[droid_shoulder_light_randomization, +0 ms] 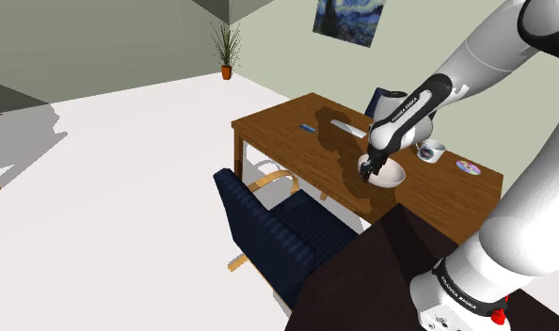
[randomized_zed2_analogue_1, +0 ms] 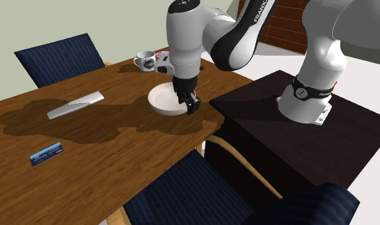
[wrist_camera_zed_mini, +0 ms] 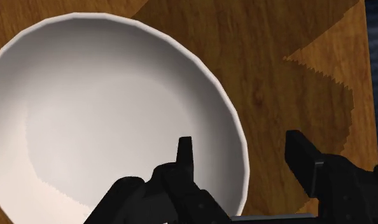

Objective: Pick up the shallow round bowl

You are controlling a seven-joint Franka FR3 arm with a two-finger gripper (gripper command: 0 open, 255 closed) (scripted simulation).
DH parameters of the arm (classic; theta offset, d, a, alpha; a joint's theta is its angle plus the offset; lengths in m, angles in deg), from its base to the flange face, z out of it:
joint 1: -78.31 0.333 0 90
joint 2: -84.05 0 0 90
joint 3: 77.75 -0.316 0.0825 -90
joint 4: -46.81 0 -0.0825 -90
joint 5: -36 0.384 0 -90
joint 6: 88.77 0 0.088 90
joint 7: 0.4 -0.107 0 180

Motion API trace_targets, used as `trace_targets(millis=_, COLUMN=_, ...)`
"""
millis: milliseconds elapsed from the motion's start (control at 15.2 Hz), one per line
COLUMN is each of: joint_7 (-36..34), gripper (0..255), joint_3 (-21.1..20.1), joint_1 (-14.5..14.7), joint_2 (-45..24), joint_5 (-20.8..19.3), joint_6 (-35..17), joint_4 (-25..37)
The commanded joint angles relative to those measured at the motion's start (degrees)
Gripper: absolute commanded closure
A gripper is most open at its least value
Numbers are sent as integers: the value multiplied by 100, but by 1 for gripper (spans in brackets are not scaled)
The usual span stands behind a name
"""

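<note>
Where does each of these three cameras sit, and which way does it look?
Shoulder view: beside and behind the stand, looking down over the table; the arm reaches toward the bowl.
Second exterior view: over the table's end away from the bowl, looking back at arm and stand.
Wrist view: on the hand, looking down along the open gripper, its fingers straddling the bowl's rim.
Shared: all three show the white bowl and the gripper.

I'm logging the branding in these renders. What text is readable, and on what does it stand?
"FRANKA EMIKA": on the white forearm, in the shoulder view.
"FRANKA EMIKA": on the arm's base, in the shoulder view.
"FRANK", cut off by the picture's edge: on the upper link.
Too small to read: the print on the mug and on the blue card.
</note>
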Motion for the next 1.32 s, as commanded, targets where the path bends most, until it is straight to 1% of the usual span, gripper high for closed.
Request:
trace_targets(millis=0, joint_7=-7, gripper=255, joint_3=-3, joint_1=2, joint_2=-25, joint_5=2, joint_6=-26, joint_4=1)
trace_targets(millis=528, joint_7=-3, gripper=255, joint_3=-2, joint_1=0, joint_2=-15, joint_5=2, joint_6=-16, joint_4=0)
trace_targets(millis=1254, joint_7=55, gripper=255, joint_3=28, joint_1=46, joint_2=928, joint_5=-81, joint_6=923, joint_4=7)
